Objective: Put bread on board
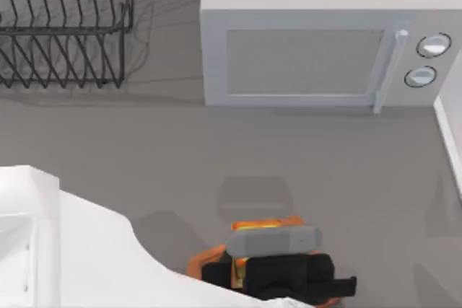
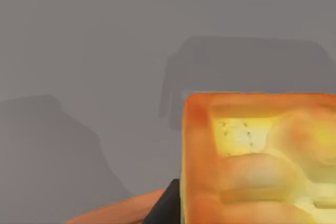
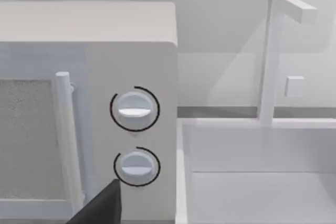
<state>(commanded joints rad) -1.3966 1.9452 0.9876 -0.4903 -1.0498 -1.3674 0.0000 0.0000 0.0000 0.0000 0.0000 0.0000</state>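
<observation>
The bread [image 1: 261, 226] is a golden-orange toasted slice near the table's front edge, mostly covered by my left gripper [image 1: 268, 249]. In the left wrist view the bread [image 2: 252, 161] looms close, with a dark finger [image 2: 167, 205] against its side, so the gripper appears shut on it. An orange-brown edge, which I take for the board [image 1: 206, 259], pokes out under the gripper, and the board [image 2: 110, 211] also shows as a strip in the left wrist view. My right arm is parked off to the right, one dark finger [image 3: 100, 207] showing.
A grey microwave [image 1: 317, 48] stands at the back, its knobs [image 3: 134, 109] close to the right wrist camera. A black wire dish rack [image 1: 65, 27] is at the back left. A white sink [image 3: 252, 182] with a faucet [image 3: 273, 51] lies to the right.
</observation>
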